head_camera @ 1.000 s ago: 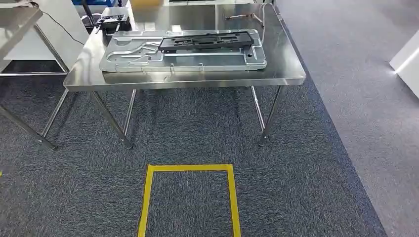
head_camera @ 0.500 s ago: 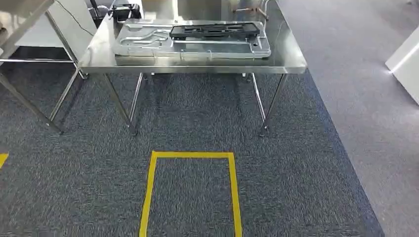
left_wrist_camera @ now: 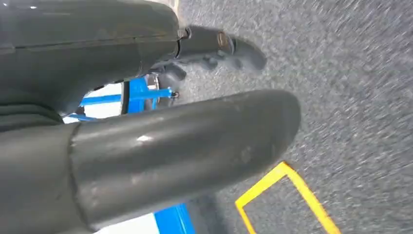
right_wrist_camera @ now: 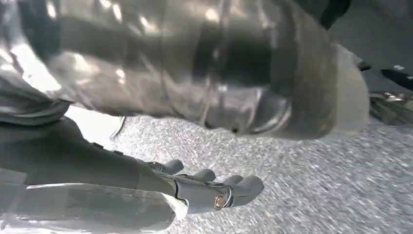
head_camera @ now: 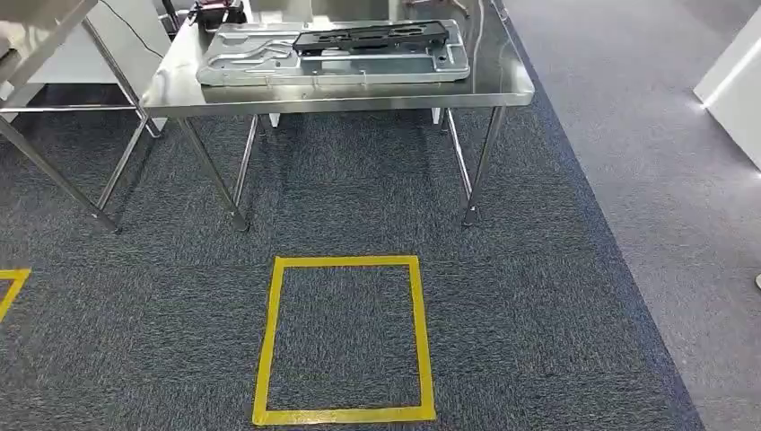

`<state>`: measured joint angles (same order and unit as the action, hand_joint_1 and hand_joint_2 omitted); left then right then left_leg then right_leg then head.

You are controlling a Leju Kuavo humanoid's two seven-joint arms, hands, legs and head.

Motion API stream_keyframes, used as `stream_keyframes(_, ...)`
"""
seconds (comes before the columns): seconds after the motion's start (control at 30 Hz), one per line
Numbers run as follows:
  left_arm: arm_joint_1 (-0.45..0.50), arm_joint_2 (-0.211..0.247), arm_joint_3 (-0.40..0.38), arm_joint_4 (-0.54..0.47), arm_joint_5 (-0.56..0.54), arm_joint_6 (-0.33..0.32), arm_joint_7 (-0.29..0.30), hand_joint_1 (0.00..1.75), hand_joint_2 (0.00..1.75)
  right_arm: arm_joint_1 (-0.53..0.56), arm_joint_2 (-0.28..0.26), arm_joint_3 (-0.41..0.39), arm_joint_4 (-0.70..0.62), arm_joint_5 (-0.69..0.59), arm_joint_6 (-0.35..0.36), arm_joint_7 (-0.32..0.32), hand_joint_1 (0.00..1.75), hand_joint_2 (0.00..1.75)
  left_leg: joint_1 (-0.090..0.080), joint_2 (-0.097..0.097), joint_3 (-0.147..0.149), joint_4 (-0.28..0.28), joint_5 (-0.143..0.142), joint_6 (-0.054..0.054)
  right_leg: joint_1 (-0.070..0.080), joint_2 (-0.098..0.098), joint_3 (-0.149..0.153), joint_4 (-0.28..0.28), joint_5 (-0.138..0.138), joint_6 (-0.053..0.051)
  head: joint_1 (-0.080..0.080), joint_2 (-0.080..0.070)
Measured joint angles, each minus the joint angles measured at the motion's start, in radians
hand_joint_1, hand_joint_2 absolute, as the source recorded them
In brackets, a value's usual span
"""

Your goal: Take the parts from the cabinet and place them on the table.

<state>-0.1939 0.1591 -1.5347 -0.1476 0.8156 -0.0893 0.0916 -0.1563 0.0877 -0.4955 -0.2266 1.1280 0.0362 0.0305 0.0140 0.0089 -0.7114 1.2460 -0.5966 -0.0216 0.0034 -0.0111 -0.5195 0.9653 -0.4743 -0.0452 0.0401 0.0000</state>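
From the head view I saw the steel table [head_camera: 502, 85] standing at the far side of the scene, across the dark grey carpet [head_camera: 538, 296]. Two parts lay on it: a large silver metal plate [head_camera: 260, 63] flat on the tabletop, and a black frame part [head_camera: 368, 37] resting on top of the plate, toward its far right portion. A dark device [head_camera: 214, 11] sat at the far left corner of the table, just beyond the plate. A second table [head_camera: 36, 31] stood to the left, its legs reaching down to the carpet. On the floor near me was a rectangle of yellow tape [head_camera: 345, 339], and a corner of another taped mark [head_camera: 11, 285] showed at the left edge. A lighter grey floor strip [head_camera: 664, 162] ran along the right.

In the left wrist view the left robot hand [left_wrist_camera: 214, 48] hung over the carpet, fingers apart and holding nothing, with a piece of yellow tape on the floor beyond it. In the right wrist view the right robot hand [right_wrist_camera: 209, 187] was likewise over the carpet, its fingers extended and spread, empty.
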Motion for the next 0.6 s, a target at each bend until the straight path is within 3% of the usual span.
stream_keyframes(0.03, 0.000, 0.000, 0.000, 0.000, 0.000, 0.001, 0.000, 0.00, 0.00, 0.000, 0.000, 0.000, 0.000, 0.000, 0.000, 0.000, 0.00, 0.00, 0.000, 0.000, -0.006, 0.058, -0.009, -0.001, 0.002, 0.000, -0.020, 0.005, 0.012, 0.000, 0.000, 0.000)
stream_keyframes(0.07, 0.000, 0.000, 0.000, 0.000, 0.000, 0.001, 0.000, 0.00, 0.00, 0.001, 0.000, 0.000, 0.000, 0.000, 0.000, 0.000, 0.00, 0.00, 0.000, 0.000, 0.005, 0.078, 0.012, -0.001, 0.003, 0.000, -0.038, 0.010, 0.022, 0.001, 0.000, 0.000)
stream_keyframes(0.1, 0.001, 0.000, 0.000, 0.000, 0.000, 0.001, 0.000, 0.00, 0.00, 0.001, 0.000, 0.000, 0.000, 0.000, 0.000, 0.000, 0.00, 0.00, 0.000, 0.000, 0.036, 0.061, 0.054, 0.001, 0.004, 0.000, -0.059, 0.019, 0.032, 0.003, 0.000, 0.000)
stream_keyframes(0.13, 0.000, 0.000, 0.000, 0.000, 0.000, 0.001, 0.000, 0.00, 0.00, 0.001, 0.000, 0.000, 0.000, 0.000, 0.000, 0.000, 0.00, 0.00, 0.000, 0.000, 0.081, 0.014, 0.091, 0.004, 0.004, 0.000, -0.077, 0.027, 0.039, 0.005, 0.000, 0.000)
stream_keyframes(0.17, -0.001, 0.000, 0.000, 0.000, 0.000, 0.001, 0.000, 0.00, 0.00, 0.000, 0.000, 0.000, 0.000, 0.000, 0.000, 0.000, 0.00, 0.00, -0.001, -0.001, 0.146, -0.066, 0.107, 0.009, 0.005, 0.000, -0.095, 0.036, 0.046, 0.008, 0.000, 0.000)
stream_keyframes(0.2, -0.004, 0.001, 0.000, 0.000, 0.000, 0.001, 0.000, 0.00, 0.00, -0.001, 0.000, 0.000, 0.000, 0.000, 0.000, 0.000, 0.00, 0.00, -0.002, -0.002, 0.222, -0.161, 0.080, 0.017, 0.004, 0.000, -0.105, 0.045, 0.053, 0.012, 0.000, 0.000)
stream_keyframes(0.23, -0.008, 0.003, 0.000, 0.000, 0.000, 0.001, 0.000, 0.00, 0.00, -0.002, 0.000, 0.000, 0.000, 0.000, 0.000, 0.000, 0.00, 0.00, -0.008, -0.002, 0.277, -0.254, 0.049, 0.020, 0.010, 0.001, -0.115, 0.055, 0.058, 0.017, 0.000, 0.000)
stream_keyframes(0.27, -0.009, 0.003, 0.000, 0.000, 0.000, 0.002, 0.000, 0.00, 0.00, -0.001, 0.000, 0.000, 0.000, 0.000, 0.000, 0.000, 0.00, 0.00, -0.009, 0.000, 0.273, -0.260, 0.041, 0.023, 0.010, -0.002, -0.117, 0.055, 0.068, 0.023, 0.000, 0.000)
stream_keyframes(0.33, -0.006, 0.003, 0.000, 0.000, 0.000, 0.002, 0.000, 0.00, 0.00, -0.001, 0.000, 0.000, 0.000, 0.000, 0.001, -0.001, 0.00, 0.00, -0.014, 0.000, 0.264, -0.260, 0.055, 0.034, 0.006, -0.003, -0.119, 0.048, 0.089, 0.035, 0.000, 0.000)
stream_keyframes(0.37, -0.003, 0.002, 0.000, 0.000, 0.000, 0.001, 0.000, 0.00, 0.00, 0.000, -0.001, 0.000, 0.000, 0.000, 0.004, 0.000, 0.00, 0.00, -0.002, 0.003, 0.257, -0.273, 0.074, 0.044, 0.010, -0.002, -0.124, 0.049, 0.095, 0.041, 0.001, 0.000)
stream_keyframes(0.4, -0.006, 0.002, 0.000, 0.000, 0.000, 0.001, 0.000, 0.00, 0.00, 0.000, -0.004, 0.000, 0.000, 0.000, 0.005, -0.001, 0.00, 0.00, -0.004, 0.009, 0.244, -0.271, 0.087, 0.051, 0.003, 0.006, -0.133, 0.066, 0.053, 0.048, 0.000, 0.000)
stream_keyframes(0.43, -0.007, 0.002, 0.000, 0.000, 0.000, 0.001, 0.000, 0.00, 0.00, 0.000, -0.004, 0.000, 0.000, 0.000, 0.006, 0.000, 0.00, 0.00, -0.004, 0.009, 0.229, -0.271, 0.099, 0.060, 0.000, 0.007, -0.149, 0.111, -0.011, 0.053, 0.000, 0.000)
stream_keyframes(0.47, -0.006, 0.002, 0.000, 0.000, 0.000, 0.002, 0.000, 0.00, 0.00, 0.002, -0.004, 0.000, 0.000, 0.000, 0.007, -0.001, 0.00, 0.00, -0.004, 0.009, 0.212, -0.271, 0.111, 0.063, -0.004, 0.007, -0.167, 0.182, -0.078, 0.058, 0.001, 0.000)
stream_keyframes(0.5, -0.005, 0.002, 0.000, 0.000, 0.000, 0.002, 0.000, 0.00, 0.00, 0.002, -0.004, 0.000, 0.000, -0.001, 0.007, -0.001, 0.00, 0.00, -0.005, 0.009, 0.197, -0.270, 0.123, 0.063, -0.007, 0.008, -0.183, 0.255, -0.124, 0.063, 0.000, 0.000)
stream_keyframes(0.53, -0.005, 0.002, 0.000, 0.000, 0.001, 0.002, 0.000, 0.00, 0.00, 0.002, -0.004, 0.000, 0.000, -0.003, 0.007, -0.002, 0.00, 0.00, -0.005, 0.009, 0.183, -0.268, 0.135, 0.063, -0.009, 0.008, -0.194, 0.318, -0.144, 0.066, 0.000, 0.000)
stream_keyframes(0.57, -0.004, 0.002, 0.000, 0.000, 0.001, 0.003, 0.000, 0.00, 0.00, 0.002, -0.004, 0.000, 0.000, -0.006, 0.007, -0.003, 0.00, 0.00, -0.005, 0.009, 0.164, -0.265, 0.147, 0.060, -0.011, 0.007, -0.192, 0.354, -0.129, 0.069, 0.000, 0.000)
stream_keyframes(0.6, -0.004, 0.002, 0.000, 0.000, 0.001, 0.003, 0.000, 0.00, 0.00, 0.002, -0.004, 0.000, 0.000, -0.008, 0.010, -0.004, 0.00, 0.00, -0.005, 0.010, 0.145, -0.261, 0.158, 0.057, -0.013, 0.007, -0.170, 0.347, -0.088, 0.070, 0.000, 0.000)
